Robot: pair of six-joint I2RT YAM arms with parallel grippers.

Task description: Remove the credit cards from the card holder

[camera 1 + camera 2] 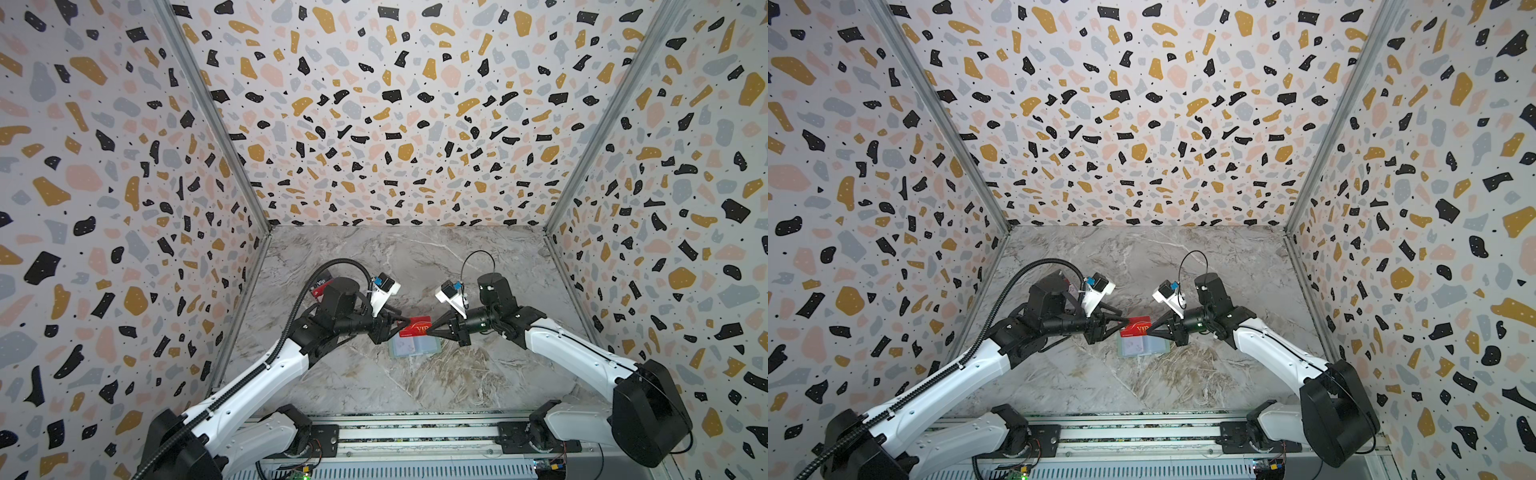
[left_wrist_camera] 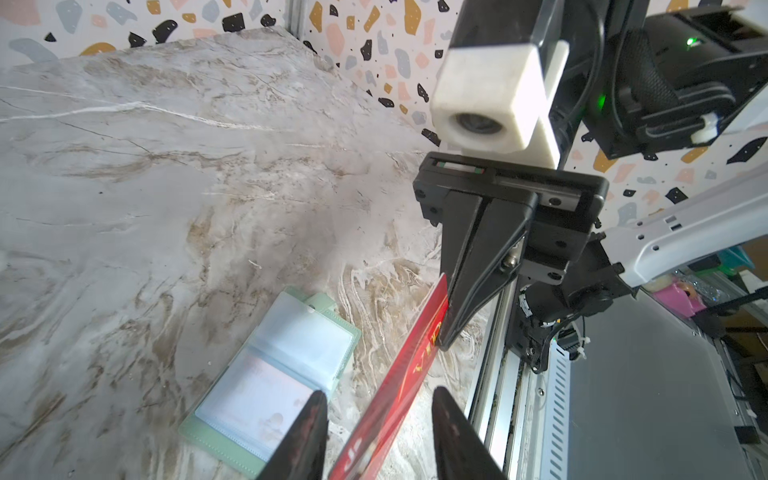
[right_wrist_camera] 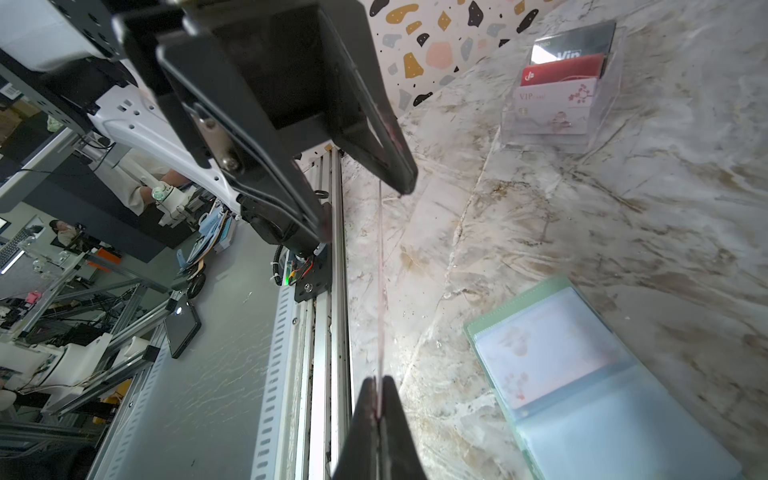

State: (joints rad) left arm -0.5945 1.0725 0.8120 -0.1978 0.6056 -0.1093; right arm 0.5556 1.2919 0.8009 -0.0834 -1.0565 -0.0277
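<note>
The card holder [image 1: 415,348] is lying open at centre, a flowered card [image 3: 540,345] sitting in its sleeve. Just above, the red card [image 1: 417,326] is being pinched by the right gripper [image 1: 430,326], the left gripper [image 1: 404,321] straddling it unclenched. Releasing before the left clamps risks dropping it.

- The left arm [image 1: 257,382] and the right arm [image 1: 573,353] have glossy white shells on the long links and matte black joint housings.
- A black ribbed conduit [image 1: 291,328] is clipped along the left arm.
- A thin black cable [image 1: 478,262] loops above the right arm's wrist.
- Each wrist camera [image 2: 486,104] is a white block with a round lens.
- The left gripper [image 1: 407,323] and the right gripper [image 2: 446,336] have black, tapering, wedge-shaped fingers.
- The right gripper's black rail plate [image 2: 511,183] carries small dark screws.
</note>
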